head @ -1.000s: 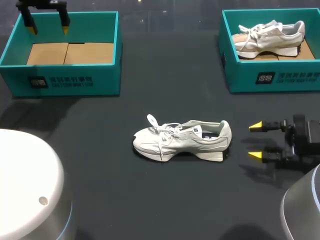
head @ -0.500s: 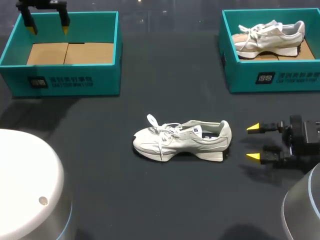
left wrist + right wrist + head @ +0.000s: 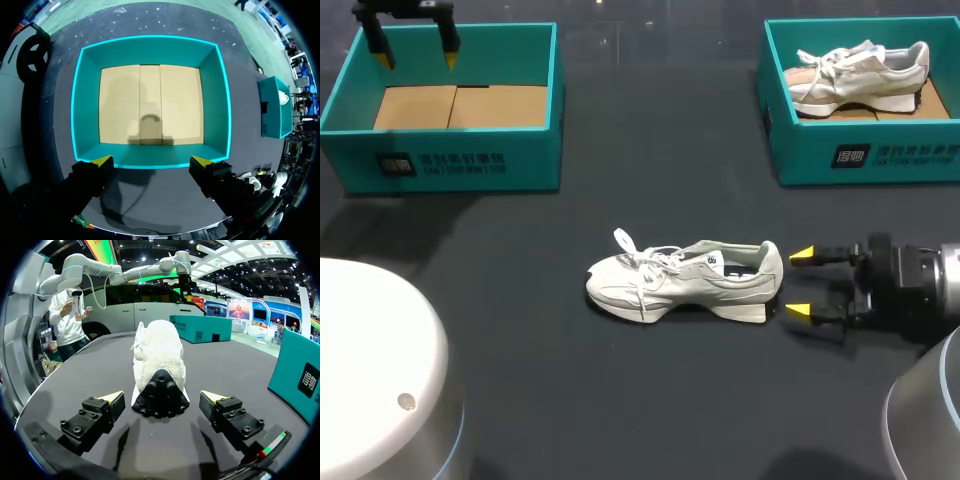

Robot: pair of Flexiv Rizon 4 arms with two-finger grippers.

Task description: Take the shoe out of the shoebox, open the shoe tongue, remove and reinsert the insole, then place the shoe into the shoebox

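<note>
A pale grey shoe point(image 3: 685, 280) lies on its sole mid-table, toe to the left and heel to the right. My right gripper point(image 3: 800, 283) is open just right of the heel, fingers level and pointing at it. In the right wrist view the shoe's dark heel point(image 3: 159, 390) sits right at the open yellow tips of my right gripper point(image 3: 162, 395), with a gap on each side. The empty teal shoebox point(image 3: 450, 160) stands at the back left. My left gripper point(image 3: 417, 58) hangs open above its near side. The left wrist view looks down into that box point(image 3: 150, 42) past my left gripper point(image 3: 151, 161).
A second teal shoebox point(image 3: 870, 155) at the back right holds another pale shoe point(image 3: 860, 70). Its wall point(image 3: 300, 375) shows beside my right gripper. Bare dark tabletop lies between the boxes and around the middle shoe.
My right gripper has slid left toward the shoe's heel and now stands close to it. The left arm and the shoe have not moved.
</note>
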